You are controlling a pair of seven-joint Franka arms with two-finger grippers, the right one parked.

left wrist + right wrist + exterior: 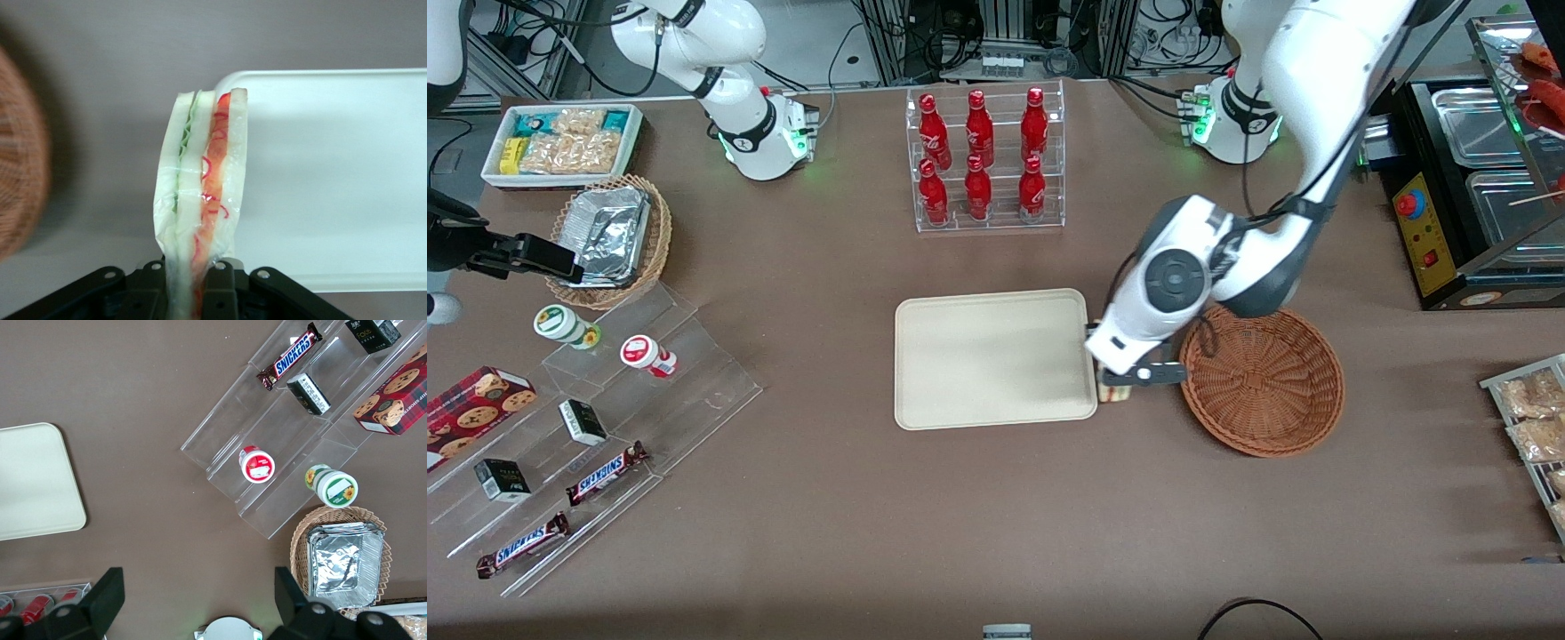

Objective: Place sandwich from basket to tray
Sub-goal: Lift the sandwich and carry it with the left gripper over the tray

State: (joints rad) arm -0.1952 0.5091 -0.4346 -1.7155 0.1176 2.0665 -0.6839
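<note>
My gripper (1119, 380) hangs in the gap between the reddish-brown wicker basket (1263, 380) and the cream tray (994, 357), right beside the tray's edge. It is shut on the sandwich (200, 193), a wrapped wedge of white bread with green and red filling that sticks out from between the fingers (227, 290). In the wrist view the sandwich's tip overlaps the corner of the tray (333, 173), and the basket (20, 173) lies off to the side, with nothing showing in it. From the front only a sliver of the sandwich (1113, 392) shows under the arm.
A clear rack of red bottles (983, 158) stands farther from the camera than the tray. Toward the parked arm's end are a tan basket with foil containers (612, 233), a white snack bin (562, 142) and clear steps with candy bars (605, 471). A black machine (1467, 196) flanks the working arm.
</note>
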